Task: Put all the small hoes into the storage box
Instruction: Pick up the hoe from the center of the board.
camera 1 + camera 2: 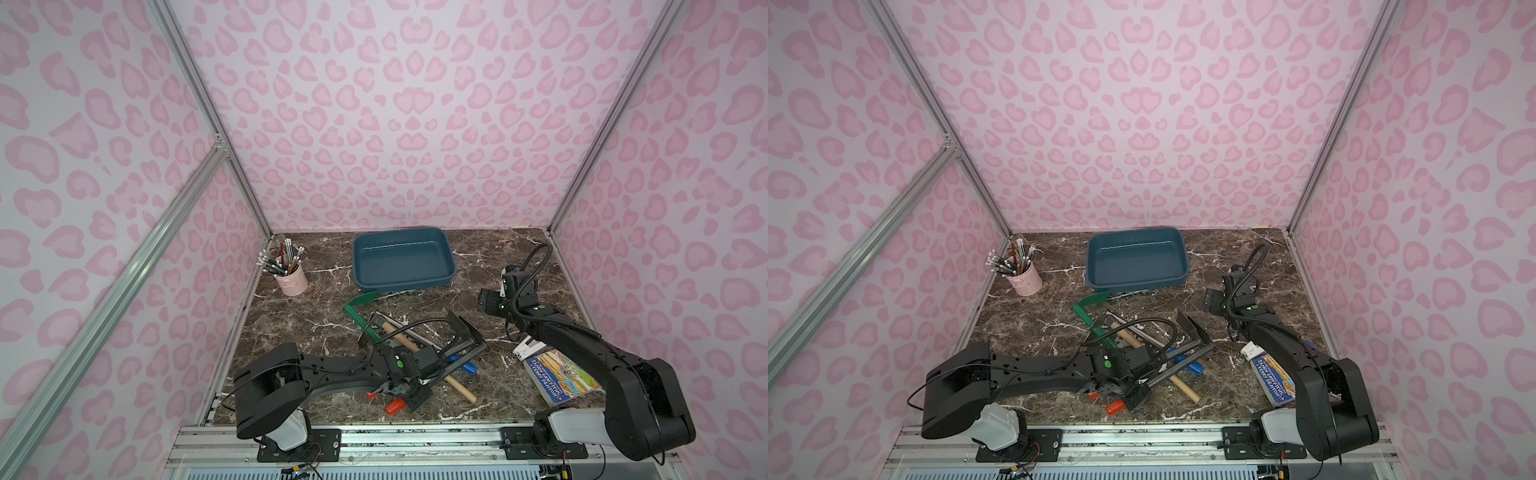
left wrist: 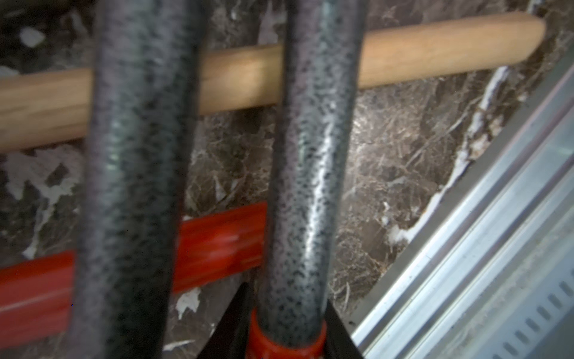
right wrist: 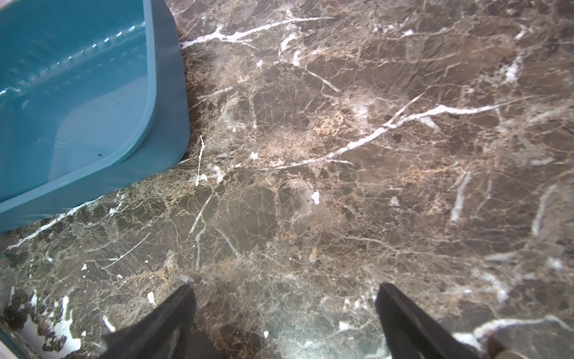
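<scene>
The left gripper pinches the small hoe
Held at its handle end, likely for lifting into the storage box; the right gripper hangs spread.

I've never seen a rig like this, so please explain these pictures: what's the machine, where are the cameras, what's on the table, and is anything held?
It is a robot with two arms at a marble table. Two pictures look down on the whole scene; the other two come from a camera on each arm's wrist. At the back stands an empty teal storage box, with a pink pencil cup to its side. In the middle lies a pile of garden tools, including a green tool, a wooden handle and a red handle. A book lies by the right arm. The left end effector is closed around a dark speckled handle. The right end effector is open and empty, above bare marble.
</scene>
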Robot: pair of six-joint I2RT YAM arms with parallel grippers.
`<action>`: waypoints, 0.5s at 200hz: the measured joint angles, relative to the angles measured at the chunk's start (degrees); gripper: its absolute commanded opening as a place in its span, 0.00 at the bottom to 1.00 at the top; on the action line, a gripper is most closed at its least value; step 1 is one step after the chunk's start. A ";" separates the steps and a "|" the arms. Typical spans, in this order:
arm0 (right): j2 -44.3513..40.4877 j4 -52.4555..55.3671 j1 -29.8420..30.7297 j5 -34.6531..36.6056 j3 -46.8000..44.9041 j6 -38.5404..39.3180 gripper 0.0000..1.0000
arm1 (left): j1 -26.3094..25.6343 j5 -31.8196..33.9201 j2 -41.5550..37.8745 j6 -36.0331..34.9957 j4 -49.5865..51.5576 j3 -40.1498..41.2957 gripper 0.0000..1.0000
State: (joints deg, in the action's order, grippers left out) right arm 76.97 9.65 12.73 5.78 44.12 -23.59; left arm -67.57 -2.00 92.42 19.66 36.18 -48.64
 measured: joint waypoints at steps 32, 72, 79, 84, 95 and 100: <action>-0.04 0.00 0.00 0.00 0.00 0.00 0.95 | 0.31 1.01 -0.33 0.98 0.20 -0.13 0.27; -0.09 -0.02 0.00 0.00 0.00 0.00 0.95 | 0.26 1.36 -0.74 1.11 1.75 -1.31 0.22; -0.09 -0.02 0.00 -0.02 0.00 0.00 0.95 | 0.26 1.38 -0.92 1.11 2.10 -1.55 0.21; -0.09 -0.02 0.00 -0.02 0.00 0.00 0.95 | 0.26 1.38 -1.03 1.09 2.27 -1.75 0.20; -0.09 -0.02 0.00 -0.22 0.00 0.00 0.95 | 0.26 1.46 -1.33 0.96 2.58 -2.14 0.19; -0.09 -0.02 0.00 -0.37 -0.02 0.00 0.95 | 0.26 1.57 -1.42 0.81 2.69 -2.29 0.19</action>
State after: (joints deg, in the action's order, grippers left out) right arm 76.88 9.63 12.73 5.41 44.10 -23.59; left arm -67.31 -0.43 91.00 20.47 38.87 -50.94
